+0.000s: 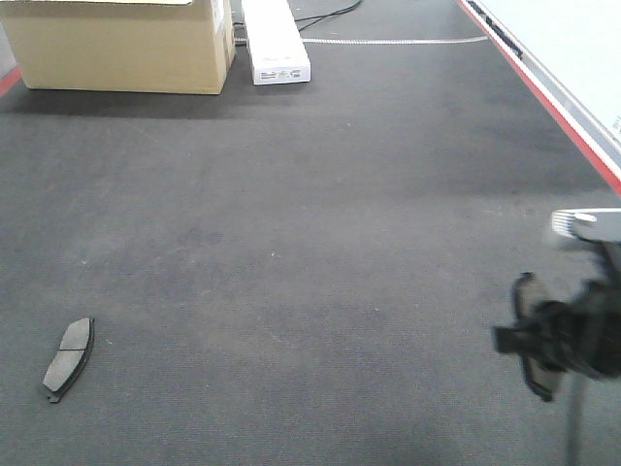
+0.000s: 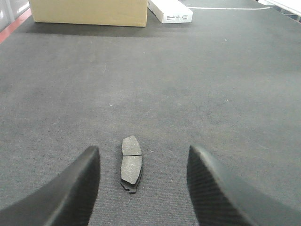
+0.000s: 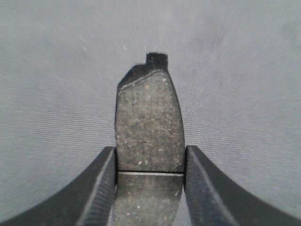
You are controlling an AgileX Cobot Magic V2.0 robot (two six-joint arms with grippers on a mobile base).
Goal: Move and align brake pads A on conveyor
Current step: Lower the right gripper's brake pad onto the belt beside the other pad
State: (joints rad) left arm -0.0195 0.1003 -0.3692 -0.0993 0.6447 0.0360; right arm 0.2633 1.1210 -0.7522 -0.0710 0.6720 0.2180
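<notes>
while the right jaws grip a pad (image 3: 149,117) by its long edges, tab end pointing away, over the belt (image 1: 320,243) near its right side, a second pad (image 2: 131,162) lies flat at the front left, beyond the wide-open left jaws and touching neither. at the belt's far end a cardboard box (image 1: 126,49) stands just beside a long white box (image 1: 275,44), whose dark print is too small to read. a cable (image 1: 330,15) runs behind them. a red strip (image 1: 543,97) edges the right side.

Left gripper (image 2: 143,149) jaws wide apart; brake pad (image 2: 131,164) flat on conveyor (image 2: 197,84) beyond fingers (image 2: 70,188), apparently touching neither.
</notes>
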